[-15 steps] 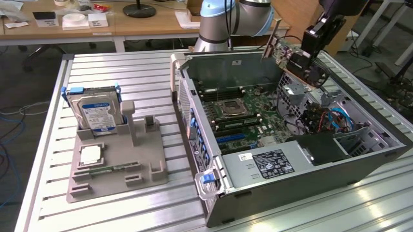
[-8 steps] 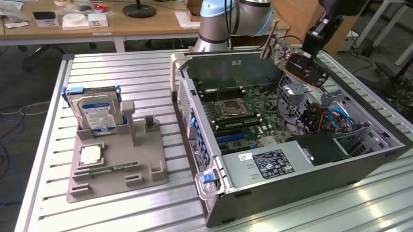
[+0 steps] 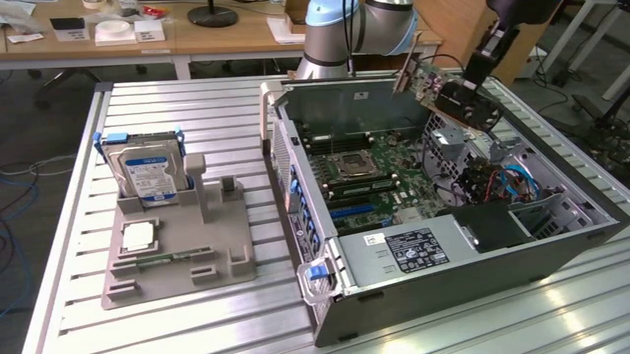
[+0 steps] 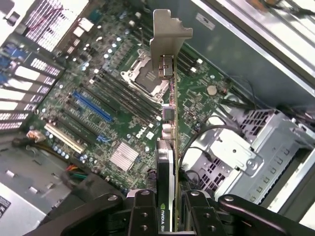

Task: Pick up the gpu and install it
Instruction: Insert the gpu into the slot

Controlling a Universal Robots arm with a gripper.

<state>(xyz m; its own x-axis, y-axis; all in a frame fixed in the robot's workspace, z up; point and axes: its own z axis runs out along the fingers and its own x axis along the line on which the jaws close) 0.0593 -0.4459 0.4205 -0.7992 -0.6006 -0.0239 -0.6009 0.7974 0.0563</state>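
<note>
The gpu (image 3: 440, 87), a green card with a black cooler and a silver end bracket, hangs tilted in the air over the open computer case (image 3: 580, 225). My gripper (image 3: 474, 80) is shut on it near the cooler end. In the wrist view the gpu (image 4: 170, 123) appears edge-on, its bracket (image 4: 169, 37) pointing away from me, and my gripper (image 4: 170, 204) clamps it from both sides. Below it lies the motherboard (image 4: 197, 98) with the empty processor socket (image 4: 145, 76) and a blue slot (image 4: 91, 105). The card stands clear above the board, touching nothing.
A grey fixture (image 3: 232, 265) on the slatted table at the exterior view's left holds a silver hard drive (image 3: 146, 175), a processor chip (image 3: 138, 236) and a memory stick (image 3: 162, 258). Inside the case are a power supply (image 3: 414, 247), a metal drive cage (image 4: 236, 155) and cables (image 3: 512, 181).
</note>
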